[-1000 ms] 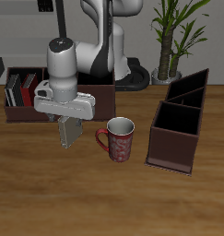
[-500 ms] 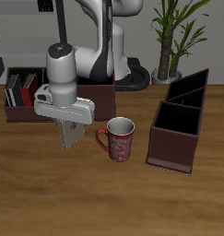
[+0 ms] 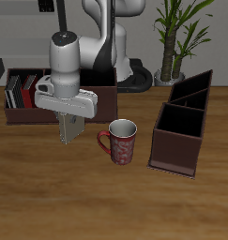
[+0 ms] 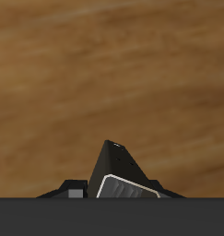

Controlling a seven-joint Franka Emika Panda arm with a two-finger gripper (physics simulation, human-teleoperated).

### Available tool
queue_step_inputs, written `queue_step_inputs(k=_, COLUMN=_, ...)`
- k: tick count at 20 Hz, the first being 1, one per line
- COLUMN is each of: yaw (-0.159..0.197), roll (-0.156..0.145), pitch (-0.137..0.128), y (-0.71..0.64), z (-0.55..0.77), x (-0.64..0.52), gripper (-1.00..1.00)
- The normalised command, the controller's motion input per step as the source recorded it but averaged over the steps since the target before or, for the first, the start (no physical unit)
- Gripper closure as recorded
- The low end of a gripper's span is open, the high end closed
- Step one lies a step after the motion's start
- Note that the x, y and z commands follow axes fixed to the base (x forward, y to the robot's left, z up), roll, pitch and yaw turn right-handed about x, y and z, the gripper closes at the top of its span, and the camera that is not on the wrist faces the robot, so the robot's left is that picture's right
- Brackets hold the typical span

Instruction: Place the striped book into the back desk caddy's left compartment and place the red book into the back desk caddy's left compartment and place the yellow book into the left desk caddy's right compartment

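Observation:
My gripper (image 3: pixel 67 119) hangs above the wooden table in front of the back desk caddy (image 3: pixel 50 115), shut on the yellow book (image 3: pixel 67 130). The book looks pale tan here and hangs nearly upright below the fingers, clear of the tabletop. In the wrist view the book (image 4: pixel 114 162) shows as a dark wedge with a light edge, over bare wood. The striped book (image 3: pixel 12 91) and the red book (image 3: pixel 29 90) stand upright together in one end compartment of the back caddy. The left desk caddy (image 3: pixel 174 145), dark with open compartments, stands apart beyond the mug.
A red patterned mug (image 3: pixel 121 142) stands on the table between the held book and the left desk caddy. A potted plant (image 3: pixel 177 37) is behind that caddy. The robot's base rises behind the back caddy.
The gripper has turned at the wrist and lifted slightly, shifting a little toward the back caddy. The held book kept about the same slight slant.

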Motion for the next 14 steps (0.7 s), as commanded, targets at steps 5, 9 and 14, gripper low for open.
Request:
queue_step_inputs(k=5, yaw=0.042, roll=-0.030, pitch=-0.086, y=0.16, z=0.71, x=-0.18, gripper=1.00)
queue_step_inputs(k=9, yaw=0.050, roll=-0.047, pitch=-0.067, y=0.14, z=0.78, x=-0.22, gripper=1.00)
queue_step_inputs(k=14, yaw=0.023, roll=-0.013, pitch=-0.040, y=0.02, z=0.44, x=-0.13, gripper=1.00)
